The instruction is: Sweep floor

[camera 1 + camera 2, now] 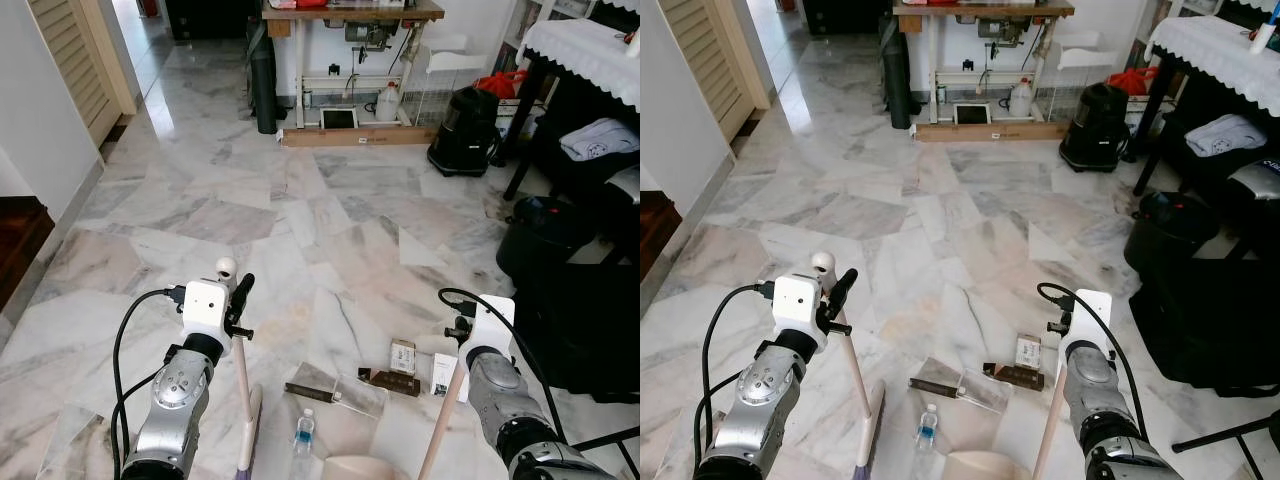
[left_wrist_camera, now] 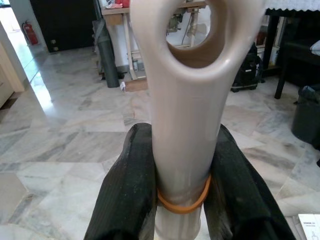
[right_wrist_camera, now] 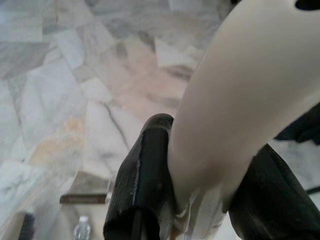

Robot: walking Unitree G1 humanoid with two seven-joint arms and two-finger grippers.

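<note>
We've got the left gripper (image 2: 182, 200) clamped on the broom handle (image 1: 241, 375) and the right gripper (image 3: 200, 195) closed on the dustpan handle (image 1: 442, 430), litter on the marble floor (image 1: 300, 200) between them. Best keep strokes short, nudging the water bottle (image 1: 303, 432) and wrappers (image 1: 403, 357) toward the dustpan (image 1: 352, 467). The left wrist view shows the handle's hanging hole (image 2: 200, 30), which the head views miss.

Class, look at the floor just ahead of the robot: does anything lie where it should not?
Yes. A small water bottle, a clear plastic sheet, a dark bar and two small cartons lie scattered on the marble floor between the two handles, as litter.
</note>
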